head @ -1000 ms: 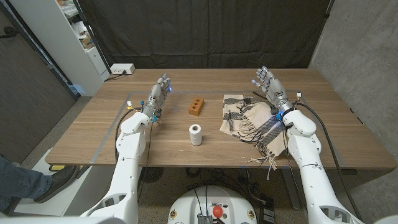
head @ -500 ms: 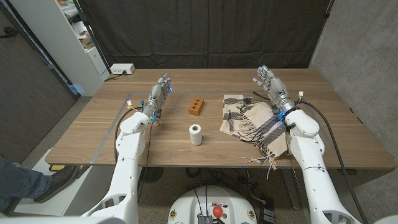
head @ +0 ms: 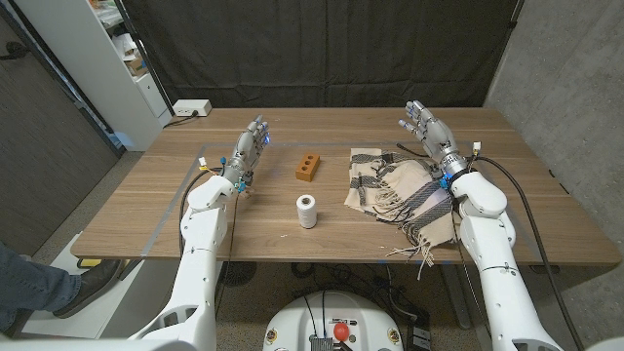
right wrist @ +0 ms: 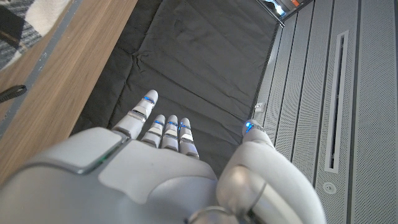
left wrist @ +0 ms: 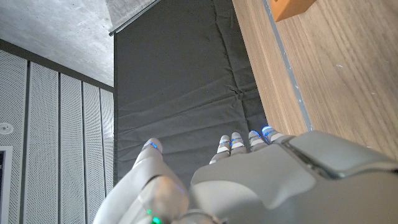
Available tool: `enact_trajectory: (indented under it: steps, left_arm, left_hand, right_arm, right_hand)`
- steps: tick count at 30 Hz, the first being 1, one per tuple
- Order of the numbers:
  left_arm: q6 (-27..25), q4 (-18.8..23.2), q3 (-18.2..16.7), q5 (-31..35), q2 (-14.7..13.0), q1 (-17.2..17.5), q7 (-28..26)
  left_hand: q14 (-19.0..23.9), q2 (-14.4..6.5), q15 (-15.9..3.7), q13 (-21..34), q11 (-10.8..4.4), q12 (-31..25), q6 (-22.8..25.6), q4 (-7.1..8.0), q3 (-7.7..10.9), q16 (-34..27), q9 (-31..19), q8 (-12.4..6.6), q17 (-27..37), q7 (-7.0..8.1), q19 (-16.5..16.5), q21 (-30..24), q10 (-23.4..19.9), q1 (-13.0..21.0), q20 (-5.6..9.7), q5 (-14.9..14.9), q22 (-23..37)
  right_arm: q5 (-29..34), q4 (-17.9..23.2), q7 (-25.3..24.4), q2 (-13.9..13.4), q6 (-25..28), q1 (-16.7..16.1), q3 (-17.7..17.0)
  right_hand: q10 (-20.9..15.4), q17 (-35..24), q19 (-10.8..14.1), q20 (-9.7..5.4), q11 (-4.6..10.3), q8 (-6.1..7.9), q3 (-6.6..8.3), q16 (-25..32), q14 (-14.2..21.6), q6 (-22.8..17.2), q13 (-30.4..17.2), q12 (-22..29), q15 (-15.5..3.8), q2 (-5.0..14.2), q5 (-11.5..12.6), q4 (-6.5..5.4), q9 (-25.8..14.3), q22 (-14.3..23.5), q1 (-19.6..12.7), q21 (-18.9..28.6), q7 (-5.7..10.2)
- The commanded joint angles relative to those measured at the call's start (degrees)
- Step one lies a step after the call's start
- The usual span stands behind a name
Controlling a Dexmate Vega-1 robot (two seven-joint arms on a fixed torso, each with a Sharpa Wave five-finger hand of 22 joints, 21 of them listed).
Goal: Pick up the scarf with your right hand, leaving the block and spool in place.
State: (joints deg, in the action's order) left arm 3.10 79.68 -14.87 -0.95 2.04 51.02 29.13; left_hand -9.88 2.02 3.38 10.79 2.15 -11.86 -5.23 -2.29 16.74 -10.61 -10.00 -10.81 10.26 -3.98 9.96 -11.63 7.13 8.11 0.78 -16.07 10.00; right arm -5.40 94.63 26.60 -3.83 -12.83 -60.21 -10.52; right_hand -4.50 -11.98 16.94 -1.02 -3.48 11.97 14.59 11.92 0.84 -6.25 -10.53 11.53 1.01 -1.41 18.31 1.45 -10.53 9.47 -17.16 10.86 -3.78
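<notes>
A beige and dark striped scarf point(head: 398, 191) lies crumpled on the right half of the wooden table point(head: 292, 244), its fringe hanging over the front edge. A corner of the scarf point(right wrist: 37, 12) appears in the right wrist view. My right hand point(head: 427, 132) is raised above the scarf's far right side, fingers spread, holding nothing. An orange-brown block point(head: 308, 167) with holes sits mid-table, and a white spool point(head: 307, 211) stands in front of it. My left hand point(head: 250, 148) stands on the left, fingers apart and empty, with the block point(left wrist: 292, 7) to the right of it.
A white power strip point(head: 191, 108) lies at the table's far left corner. A white shelf unit point(head: 117, 58) stands beyond the table's left side. A black curtain point(head: 322, 49) hangs behind. A person's leg and shoe point(head: 44, 283) are at lower left.
My right arm has drifted slightly to the right and away from the table's front; the hand stays spread above the scarf. Left arm, block and spool are unchanged.
</notes>
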Motion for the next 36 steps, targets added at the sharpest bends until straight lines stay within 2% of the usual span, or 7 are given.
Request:
enact_trajectory:
  steps: [1, 21, 26, 36]
  left_arm:
    - [1.0, -0.6, 0.3, -0.3, -0.1, -0.5, 0.8]
    - [0.3, 0.4, 0.9, 0.5, -0.5, -0.3, 0.4]
    - [0.6, 0.3, 1.0, 0.9, -0.6, -0.2, 0.0]
    - [-0.2, 0.8, 0.8, 0.7, -1.1, -0.3, 0.5]
  left_hand:
    - [-0.7, -0.1, 0.20, 0.2, 0.01, 0.0, -0.4, -0.41, 0.07, 0.0, -0.3, -0.07, 0.2, -0.16, 1.7, 0.2, 0.5, 0.7, -0.26, 0.1, 0.2]
    - [-0.6, -0.3, 0.21, 0.2, 0.01, 0.0, -0.4, -0.74, 0.14, -0.1, -0.3, -0.07, 0.1, -0.14, 1.8, 0.2, 0.5, 1.1, -0.49, 0.3, 0.2]
    - [-0.3, -0.4, 0.32, 0.2, -0.13, -0.1, -0.4, -0.89, 0.15, -0.2, -0.3, -0.07, 0.2, -0.18, 1.2, 0.0, 0.4, 1.3, -1.18, 0.4, 0.3]
    - [0.1, -0.5, 0.49, 0.2, 0.01, -0.1, -0.3, -1.07, 0.15, -0.3, -0.3, -0.11, 0.2, -0.26, 0.6, -0.2, 0.2, 1.5, -1.06, 0.6, 0.3]
  right_arm:
    - [0.8, 2.3, -0.2, -0.6, 0.0, -1.4, -0.3]
    - [1.6, 4.7, -1.2, -1.1, -1.3, -3.3, -1.7]
    - [2.3, 5.4, -1.8, -1.2, -1.4, -3.6, -1.7]
    - [4.8, 6.8, -3.1, -1.7, -2.5, -4.7, -1.7]
  right_hand:
    - [-0.3, -0.1, 0.4, 0.31, -0.09, -0.24, 0.26, 0.1, 0.1, -0.5, -0.3, 0.0, 0.21, -0.04, 0.4, 0.38, -0.3, 0.2, -0.7, 0.0, 0.10]
    - [-0.4, 0.0, 0.3, 0.50, -0.06, -0.28, 0.27, 0.1, 0.2, -0.7, -0.3, 0.0, 0.19, -0.07, 0.5, 0.66, -0.3, 0.2, -1.0, 0.0, 0.28]
    - [-0.3, 0.0, 0.3, 0.52, 0.09, -0.30, 0.26, 0.1, 0.3, -0.7, -0.3, -0.1, 0.24, -0.06, 0.6, 0.71, -0.3, 0.2, -1.0, 0.0, 0.39]
    - [-0.5, 0.0, 0.3, 0.56, -0.02, -0.32, 0.24, 0.1, 0.4, -0.8, -0.3, 0.0, 0.28, -0.04, 0.6, 0.80, -0.3, 0.2, -1.0, 0.0, 0.39]
